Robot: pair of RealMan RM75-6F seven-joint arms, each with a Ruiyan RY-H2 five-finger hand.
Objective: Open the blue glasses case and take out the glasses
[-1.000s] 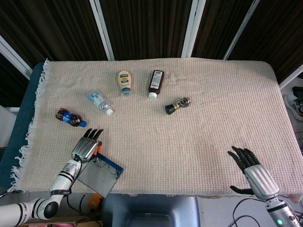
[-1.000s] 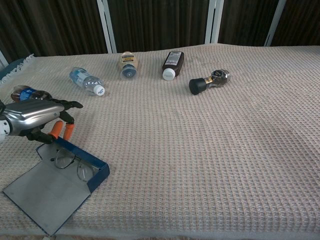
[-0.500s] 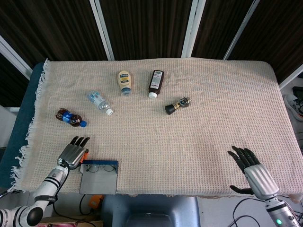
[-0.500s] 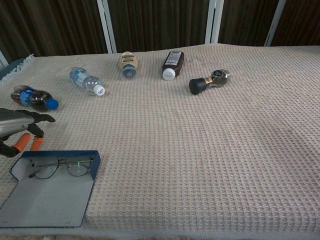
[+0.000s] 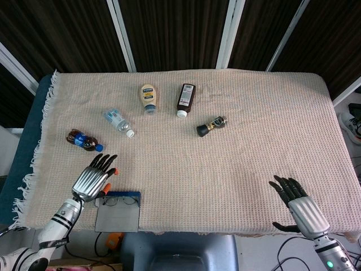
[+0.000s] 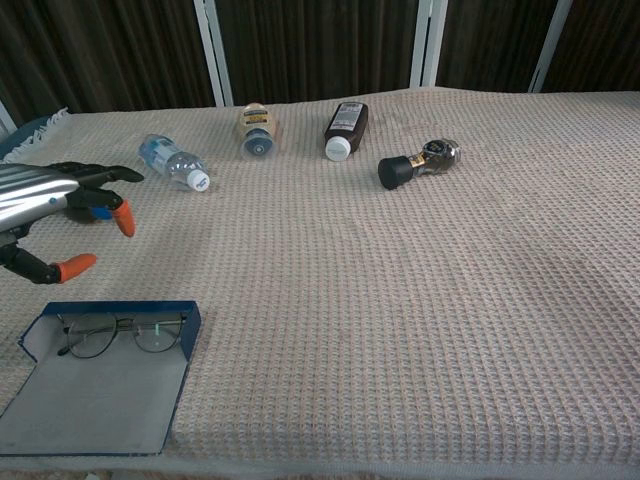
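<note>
A: At the near left edge of the desk (image 6: 420, 300), what lies there?

B: The blue glasses case (image 6: 100, 385) lies open and flat on the woven cloth (image 5: 237, 169), its lid spread toward the desk's edge. The glasses (image 6: 118, 334) rest inside it, along the far wall of the case, lenses side by side.

A: And the left hand (image 5: 93, 179)?

B: It hovers just beyond the case, on the far side. Its fingers (image 6: 100, 176) are spread and hold nothing; from the chest camera the orange-tipped ones point out across the cloth, apart from the case.

A: The right hand (image 5: 298, 203)?

B: Only the head camera shows it, at the near right corner, well apart from the case. Its dark fingers are fanned out with nothing in them, and the thumb sticks out to the side.

A: What else is on the cloth?

B: A cola bottle (image 5: 84, 141) lies on its side just beyond the left hand. Further off there is a clear water bottle (image 6: 174, 162), then a pale squeeze bottle (image 6: 256, 127) and a dark brown bottle with a white cap (image 6: 345, 128) near the far edge. A small dark bottle with a black cap (image 6: 418, 164) lies to their right, tilted.
</note>
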